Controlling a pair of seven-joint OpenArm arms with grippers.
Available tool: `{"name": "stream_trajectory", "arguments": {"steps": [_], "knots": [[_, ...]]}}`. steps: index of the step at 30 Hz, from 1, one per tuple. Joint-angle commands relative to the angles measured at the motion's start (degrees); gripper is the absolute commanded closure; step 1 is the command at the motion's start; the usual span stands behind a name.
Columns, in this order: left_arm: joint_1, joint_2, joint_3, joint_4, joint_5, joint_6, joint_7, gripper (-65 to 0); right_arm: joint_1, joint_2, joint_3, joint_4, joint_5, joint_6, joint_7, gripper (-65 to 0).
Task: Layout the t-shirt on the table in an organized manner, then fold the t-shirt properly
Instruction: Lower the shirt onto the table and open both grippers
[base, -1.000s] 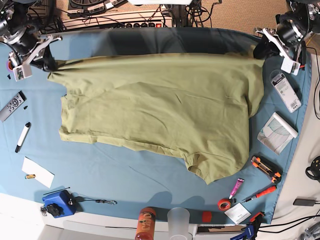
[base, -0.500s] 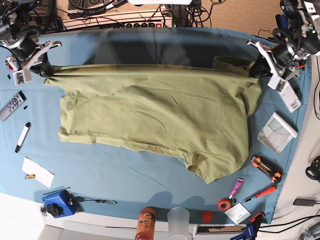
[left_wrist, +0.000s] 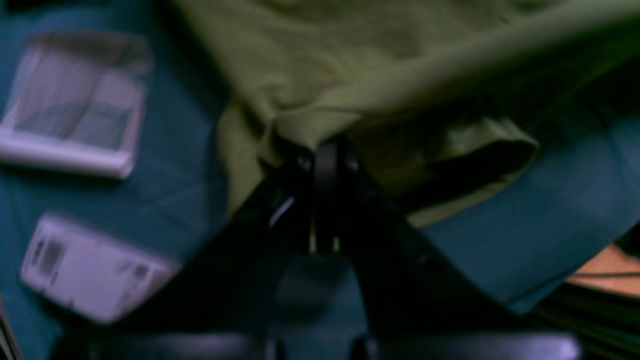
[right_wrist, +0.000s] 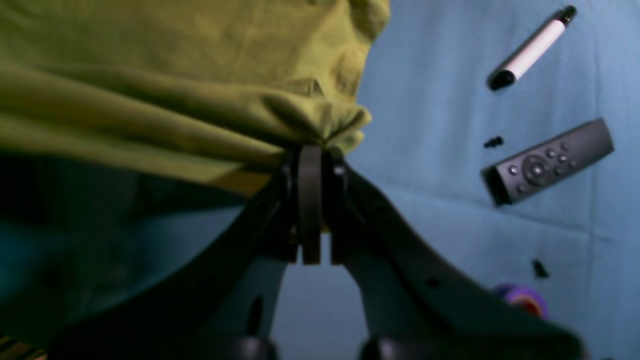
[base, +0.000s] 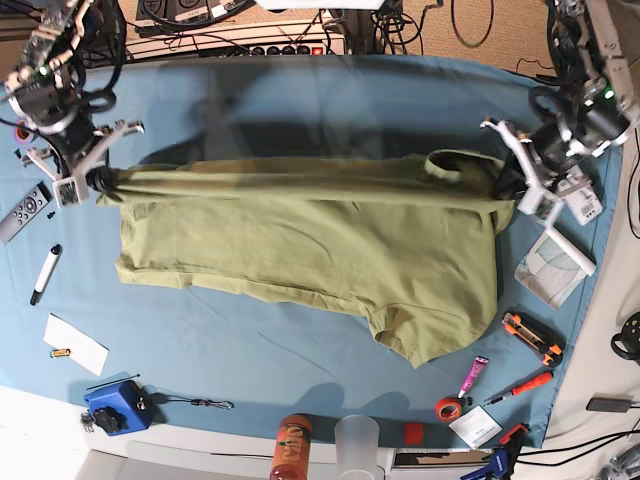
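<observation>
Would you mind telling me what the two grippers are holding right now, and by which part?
Both hold the t-shirt by its far edge: the left gripper pinches the corner near a sleeve, the right gripper the opposite corner, lifting that edge above the table.

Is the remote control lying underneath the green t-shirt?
No, the remote control lies bare on the table, beside the t-shirt.

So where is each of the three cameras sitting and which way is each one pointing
Base: overhead, looking straight down at the teal-blue clothed table and olive-green cotton t-shirt; both arms show.
Left wrist: behind the left gripper, facing down along its fingers, shut on the shirt's edge.
Right wrist: behind the right gripper, likewise clamped on fabric; a black remote control lies beyond.
Shared: shirt and table in all three; the remote also appears in base.
</observation>
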Motion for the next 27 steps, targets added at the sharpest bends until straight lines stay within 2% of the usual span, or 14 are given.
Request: {"name": "stream_trajectory", "arguments": {"steps": [1, 2, 5, 6, 10, 14, 17, 23, 24, 25, 27], "knots": [[-1.46, -0.85, 1.33, -0.57, 1.38, 0.2, -2.03, 0.0, 1.46, 0.87, -0.66, -1.22, -1.07, -0.59, 1.4, 0.0], [-2.54, -0.87, 2.75, -1.79, 3.89, 0.81, -3.34, 0.0, 2.62, 0.85, -1.53, -3.56, -1.92, -0.61, 1.81, 0.0], [-5.64, -0.85, 5.2, -4.66, 8.46, 7.23, -7.41, 0.0, 6.19, 0.87, -2.73, -11.15, -3.48, -0.59, 5.66, 0.0], [-6.75, -0.87, 5.62, -5.31, 8.87, 7.74, -8.02, 0.0, 7.48, 0.85, -2.71, -13.6, -3.43, -0.59, 6.58, 0.0], [-11.41, -0.87, 7.74, -10.03, 9.27, 4.83, -8.09, 0.0, 13.51, 0.87, -2.71, -22.93, -3.43, -0.24, 6.82, 0.0], [-15.82, -0.87, 11.02, -17.88, 9.29, 4.92, -8.31, 0.0, 18.36, 0.87, -2.73, -31.12, -3.39, 1.7, 6.84, 0.0], [-18.99, -0.85, 12.11, -22.43, 9.27, 5.03, -9.33, 0.0, 21.0, 0.85, -2.73, -35.17, -3.37, 1.81, 7.3, 0.0], [-21.44, -0.85, 12.2, -25.11, 9.22, 5.09, -9.62, 0.0, 23.12, 0.98, -2.78, -36.76, -3.15, 2.14, 6.78, 0.0], [-21.42, -0.85, 12.2, -25.11, 9.22, 4.85, -9.55, -3.1, 23.12, 1.05, -2.75, -36.76, -2.91, 2.97, 6.29, 0.0], [-21.42, -0.85, 12.2, -25.09, 9.25, 4.87, -9.57, -10.5, 23.1, 1.18, -2.75, -36.76, -2.69, 4.04, 5.81, -0.3], [-21.44, -0.87, 12.2, -25.09, 9.22, 4.96, -9.62, -23.8, 23.12, 1.2, -2.75, -36.76, -1.46, 4.85, 4.57, -10.2]]}}
